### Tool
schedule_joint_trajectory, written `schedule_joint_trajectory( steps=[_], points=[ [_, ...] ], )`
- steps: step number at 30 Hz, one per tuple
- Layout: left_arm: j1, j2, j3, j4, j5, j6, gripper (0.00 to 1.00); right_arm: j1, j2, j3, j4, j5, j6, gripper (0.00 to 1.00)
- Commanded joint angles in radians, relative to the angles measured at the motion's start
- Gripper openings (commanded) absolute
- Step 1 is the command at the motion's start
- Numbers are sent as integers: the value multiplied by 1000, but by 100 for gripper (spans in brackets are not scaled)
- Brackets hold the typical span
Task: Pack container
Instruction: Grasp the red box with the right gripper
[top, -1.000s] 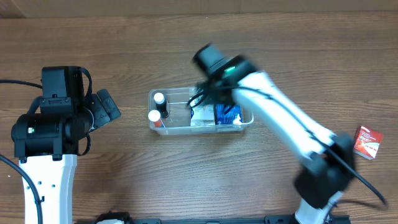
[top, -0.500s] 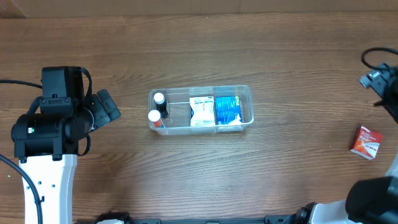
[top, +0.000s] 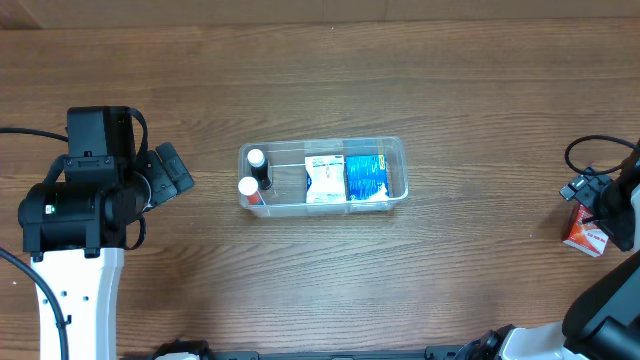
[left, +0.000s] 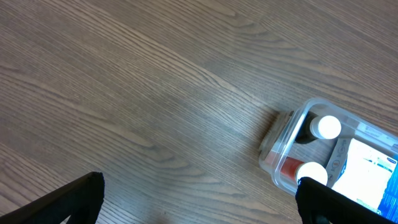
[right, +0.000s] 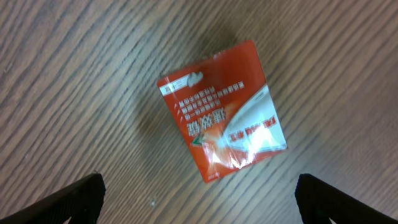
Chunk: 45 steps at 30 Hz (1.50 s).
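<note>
Stretching wide, the brown tabletop (top: 320, 70) is carrying everything. The clear container (top: 290, 148) is sitting in the middle, holding a blue packet (top: 366, 178), a white packet (top: 323, 180) and two white-capped bottles (top: 256, 158) at the end nearer the left arm. The left fingers (left: 78, 198) are spreading wide, near that end. The right fingers (right: 74, 198) are spreading wide over a red packet (right: 221, 112), well apart from the container.
</note>
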Motion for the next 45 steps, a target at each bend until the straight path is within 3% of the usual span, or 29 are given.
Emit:
schedule_joint_trajectory(
  steps=[1, 17, 38, 45],
  points=[
    [5, 2, 4, -5, 4, 21, 100, -8, 27, -6, 28, 3, -67, 100],
    [5, 2, 4, -8, 4, 20, 100, -129, 142, -6, 81, -33, -114, 100],
    [5, 2, 4, -9, 4, 20, 100, -130, 193, -6, 130, -130, -174, 100],
    [5, 2, 4, -11, 4, 20, 100, -130, 233, -6, 132, -130, -173, 95]
  ],
)
